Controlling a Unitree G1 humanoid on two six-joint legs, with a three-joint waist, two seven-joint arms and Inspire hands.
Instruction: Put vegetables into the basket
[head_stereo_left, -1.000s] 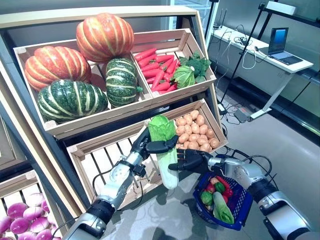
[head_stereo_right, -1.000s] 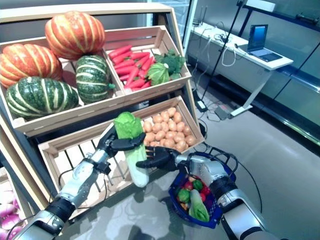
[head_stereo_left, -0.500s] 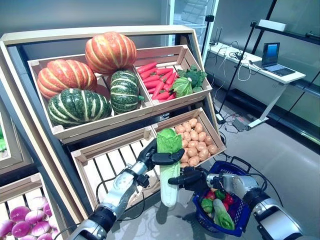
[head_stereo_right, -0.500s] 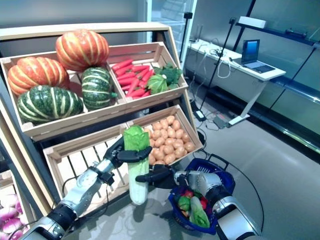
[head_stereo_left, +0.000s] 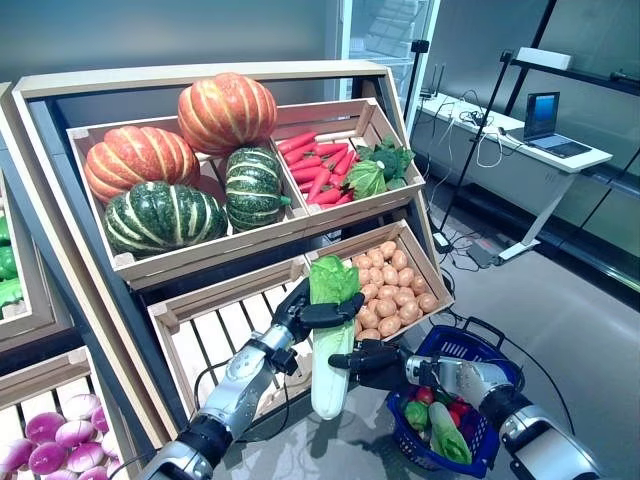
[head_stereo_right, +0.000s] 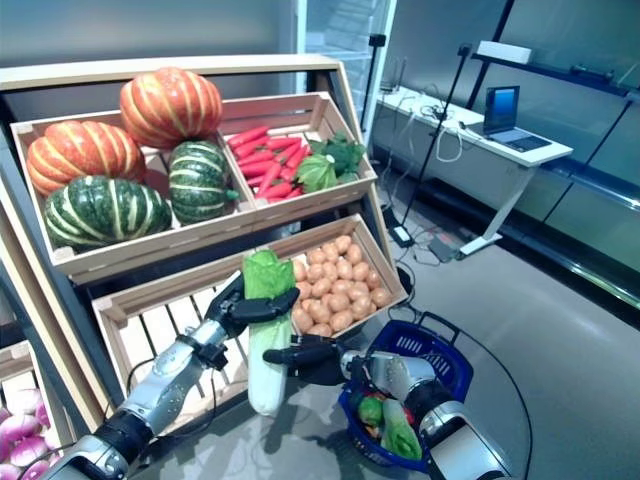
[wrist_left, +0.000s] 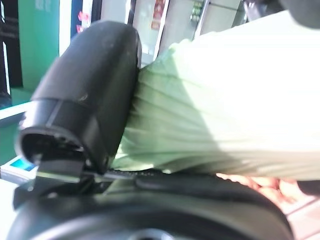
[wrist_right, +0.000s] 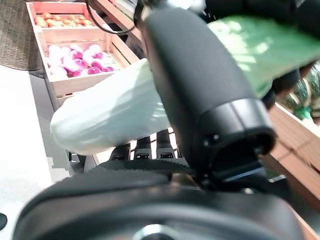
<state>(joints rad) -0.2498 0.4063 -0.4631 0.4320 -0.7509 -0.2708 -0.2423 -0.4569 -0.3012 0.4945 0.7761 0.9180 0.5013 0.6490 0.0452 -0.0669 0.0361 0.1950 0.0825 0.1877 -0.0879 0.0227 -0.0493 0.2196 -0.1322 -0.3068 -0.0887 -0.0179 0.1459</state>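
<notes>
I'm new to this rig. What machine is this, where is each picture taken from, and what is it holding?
A humanoid robot with two arms ending in dark hands. Two pictures come from cameras on its head and look down at a produce stand; the other two come from its wrists, very close up. The left hand has its fingers curled round a cabbage, held upright in front of the crates. The right hand meets the cabbage lower down. A blue basket with some vegetables in it hangs on the right arm. The crates hold pumpkins, carrots and potatoes.

Wooden shelf (head_stereo_left: 120, 268) crates hold pumpkins (head_stereo_left: 165, 215), carrots (head_stereo_left: 318, 172), potatoes (head_stereo_left: 392, 280).
</notes>
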